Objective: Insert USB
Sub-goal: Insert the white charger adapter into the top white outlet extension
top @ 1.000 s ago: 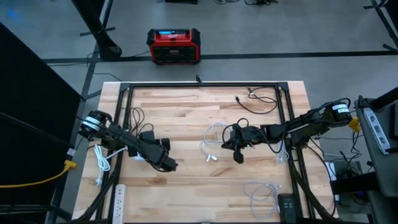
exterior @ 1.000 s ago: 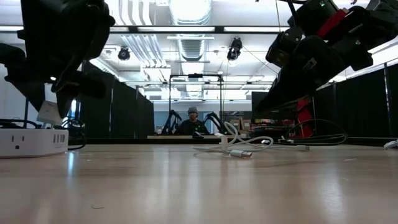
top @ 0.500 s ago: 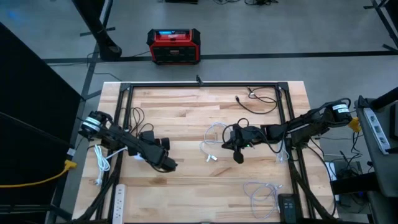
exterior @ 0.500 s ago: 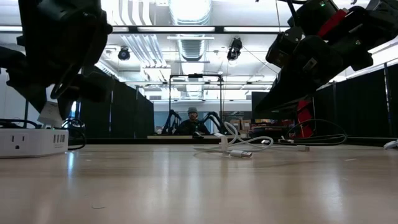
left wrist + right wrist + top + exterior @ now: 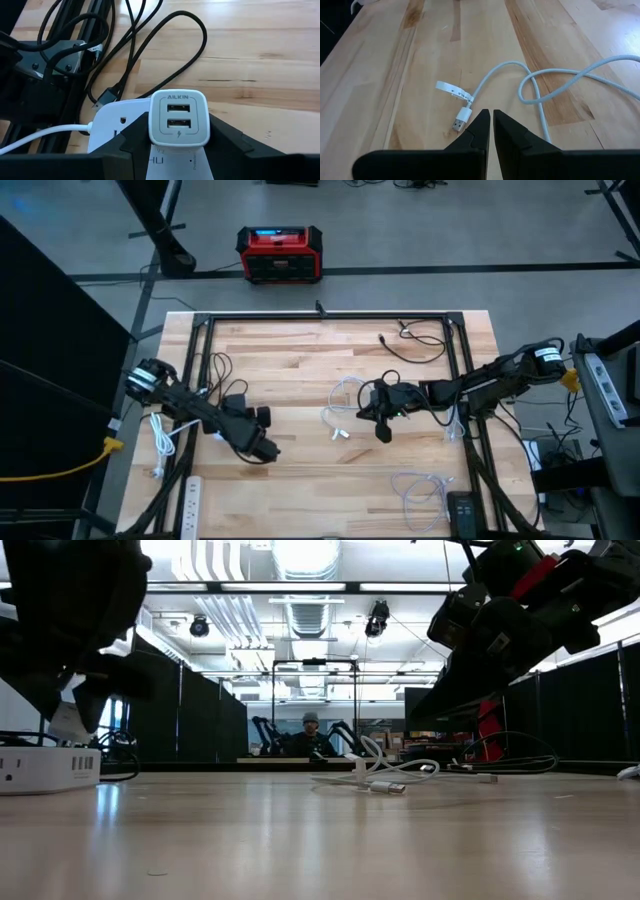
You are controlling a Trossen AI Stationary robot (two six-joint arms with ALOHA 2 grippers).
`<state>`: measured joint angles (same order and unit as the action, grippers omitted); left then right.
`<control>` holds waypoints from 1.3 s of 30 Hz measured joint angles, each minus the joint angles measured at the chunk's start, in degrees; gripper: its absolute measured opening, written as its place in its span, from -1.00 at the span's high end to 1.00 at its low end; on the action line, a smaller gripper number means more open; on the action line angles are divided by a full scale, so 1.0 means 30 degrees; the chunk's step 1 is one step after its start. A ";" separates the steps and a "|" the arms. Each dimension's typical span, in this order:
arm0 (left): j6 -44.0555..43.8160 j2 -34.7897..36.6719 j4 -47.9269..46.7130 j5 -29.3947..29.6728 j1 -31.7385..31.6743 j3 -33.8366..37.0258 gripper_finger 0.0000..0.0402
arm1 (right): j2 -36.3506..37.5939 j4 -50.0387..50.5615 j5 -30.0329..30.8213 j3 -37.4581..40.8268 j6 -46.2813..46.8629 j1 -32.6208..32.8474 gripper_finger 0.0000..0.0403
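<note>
wood planks cover the table [image 5: 300, 370], seen from above with a black frame round it. the left gripper [image 5: 262, 450] sits near the table's left front, over a white charger. the right gripper [image 5: 381, 427] is at mid-table, just beside a coiled white cable [image 5: 343, 402]. a power strip [image 5: 190, 496] lies at the front left edge.

low view: the strip [image 5: 48, 769] rests at the left, the cable [image 5: 385, 778] lies mid-table, and a person sits far behind.

left wrist view: the charger [image 5: 178, 118], two usb ports facing out, is pinched between the left fingers [image 5: 132, 137]; a black cable [image 5: 150, 55] loops beyond them.

right wrist view: the right fingers [image 5: 481, 131] are pressed together, holding nothing. the usb plug [image 5: 462, 118] lies on the wood just ahead of their tips, apart from them, its cable curling away.
</note>
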<state>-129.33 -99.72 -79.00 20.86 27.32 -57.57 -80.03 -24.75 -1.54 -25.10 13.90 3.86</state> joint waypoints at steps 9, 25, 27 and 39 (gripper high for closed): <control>-0.0264 0.0004 0.1569 -0.0135 0.0537 0.1000 0.29 | 0.0006 0.0000 -0.0015 0.0000 0.0492 0.0007 0.96; 0.0373 0.1141 0.2220 -0.0285 0.0630 0.0803 0.29 | 0.0006 0.0146 0.0000 0.0000 0.1032 0.0007 0.96; 0.0839 0.1237 0.2125 -0.0270 0.0637 0.0589 0.29 | 0.0006 0.0146 0.0002 0.0000 0.1066 0.0007 0.96; 0.2956 0.1362 0.1001 0.0074 0.0687 0.0019 -0.73 | 0.0006 0.0153 0.0015 0.0000 0.1236 0.0007 0.96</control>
<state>-120.46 -95.64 -75.99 21.09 29.38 -57.51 -80.01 -24.29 -1.50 -25.10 17.61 3.88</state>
